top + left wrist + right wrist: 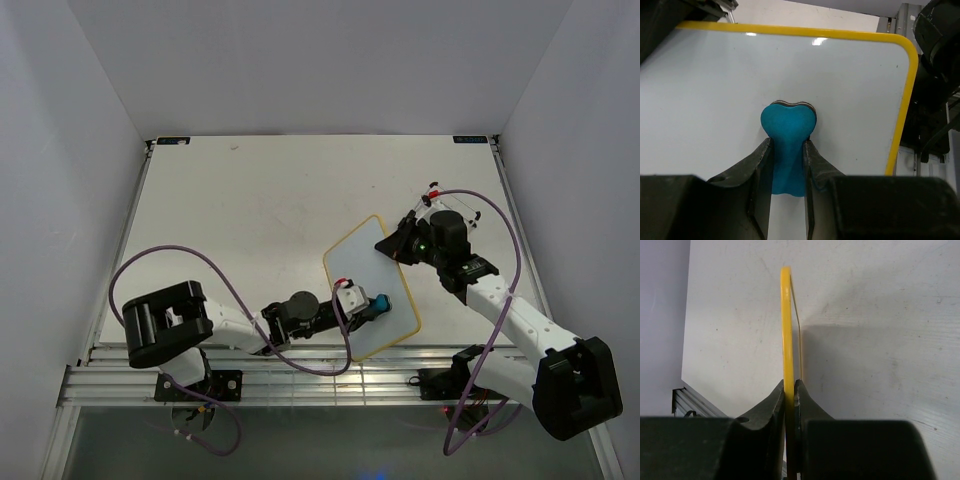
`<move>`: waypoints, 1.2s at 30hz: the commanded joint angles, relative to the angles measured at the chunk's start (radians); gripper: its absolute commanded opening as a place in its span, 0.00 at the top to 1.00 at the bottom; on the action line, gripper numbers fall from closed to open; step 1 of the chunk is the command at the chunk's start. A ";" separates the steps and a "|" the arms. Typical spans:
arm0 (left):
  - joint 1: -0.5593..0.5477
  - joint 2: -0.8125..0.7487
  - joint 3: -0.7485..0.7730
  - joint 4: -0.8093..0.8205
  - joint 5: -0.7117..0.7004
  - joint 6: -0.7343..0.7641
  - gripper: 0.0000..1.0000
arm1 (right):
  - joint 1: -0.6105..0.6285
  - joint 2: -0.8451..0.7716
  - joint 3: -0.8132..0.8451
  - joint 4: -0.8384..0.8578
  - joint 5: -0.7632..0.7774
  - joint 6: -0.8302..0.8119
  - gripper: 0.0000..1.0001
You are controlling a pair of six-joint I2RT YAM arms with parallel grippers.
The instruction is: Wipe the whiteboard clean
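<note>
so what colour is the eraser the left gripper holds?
Teal eraser, pinched in the left gripper; left wrist view shows it best.

White table point(250, 220) boxed in by pale grey walls point(320, 60).
Carries faint scuffs and specks; has one small black bracket point(172, 141) at the 11 o'clock corner, a second bracket point(470, 139) at 1 o'clock; ends at 6 o'clock in a ribbed aluminium rail point(330, 385).

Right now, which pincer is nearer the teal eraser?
Left. The left pincer is shut on the eraser, held against the whiteboard face. The right pincer is shut on the whiteboard's yellow edge, apart from the eraser.
</note>
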 commanded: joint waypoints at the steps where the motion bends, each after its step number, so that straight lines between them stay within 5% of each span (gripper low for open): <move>1: 0.000 -0.040 -0.076 0.019 -0.049 -0.065 1.00 | 0.018 -0.043 0.052 0.152 -0.055 0.093 0.92; 10: 0.312 0.037 -0.074 0.058 -0.133 -0.408 1.00 | 0.018 -0.091 0.010 0.175 -0.137 0.105 0.92; 16: 0.438 0.149 -0.006 0.077 -0.082 -0.489 1.00 | 0.018 -0.111 -0.048 0.226 -0.196 0.144 0.92; 26: 0.421 0.137 -0.024 0.002 0.011 -0.545 1.00 | 0.016 -0.125 -0.046 0.235 -0.139 0.133 0.92; 36: 0.215 0.118 -0.116 0.081 -0.010 -0.527 1.00 | 0.008 -0.066 0.001 0.261 -0.113 0.130 0.92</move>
